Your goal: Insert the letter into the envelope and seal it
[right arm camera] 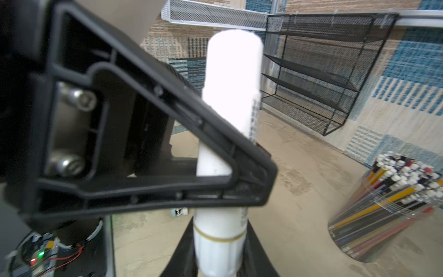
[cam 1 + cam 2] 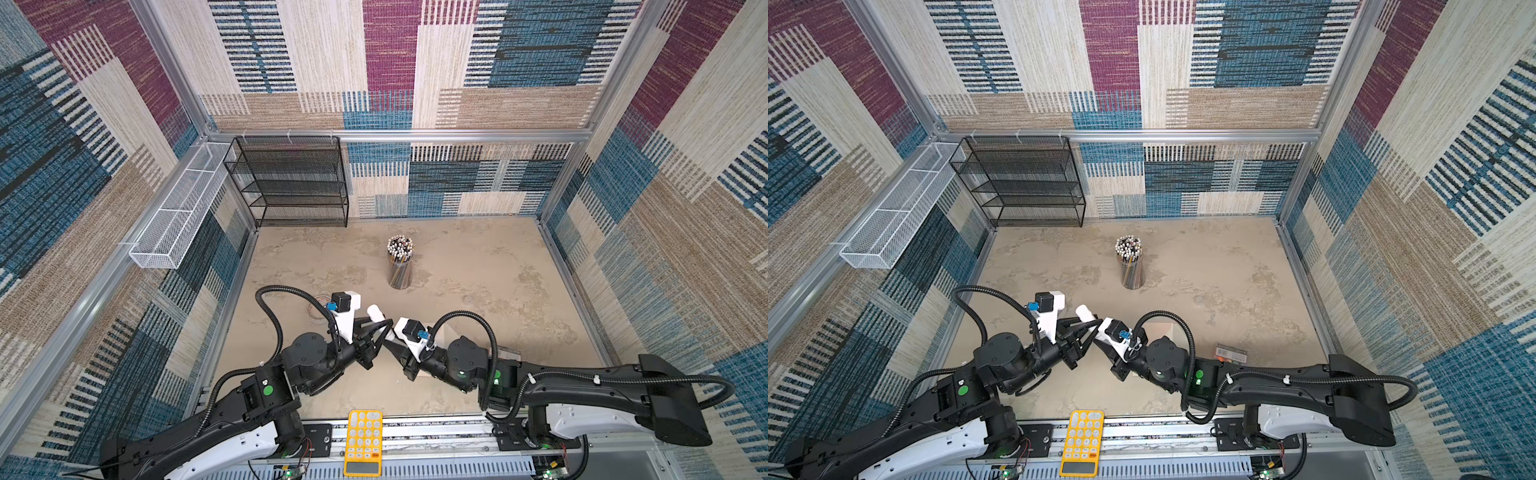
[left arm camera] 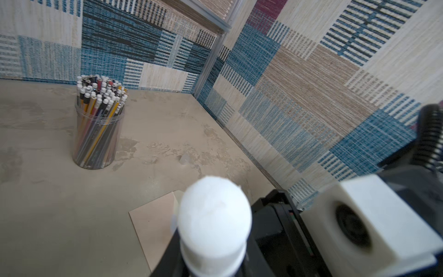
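Note:
A white glue stick (image 2: 375, 311) hangs in the air between both arms, over the near middle of the table. My left gripper (image 2: 383, 326) is shut on its body, and its rounded end (image 3: 213, 215) faces the left wrist camera. My right gripper (image 1: 218, 261) is shut on the other end, below a thin tan ring; in a top view it (image 2: 391, 337) meets the left one tip to tip. The peach-tan envelope (image 3: 153, 220) lies flat on the table beneath the right arm, with a pale corner (image 2: 1160, 329) showing. The letter is out of view.
A clear cup of pencils (image 2: 400, 262) stands mid-table. A black mesh shelf (image 2: 291, 183) and a white mesh basket (image 2: 174, 212) sit at the back left. A yellow calculator (image 2: 363, 440) lies on the front rail. A small barcoded box (image 2: 1231, 354) lies by the right arm.

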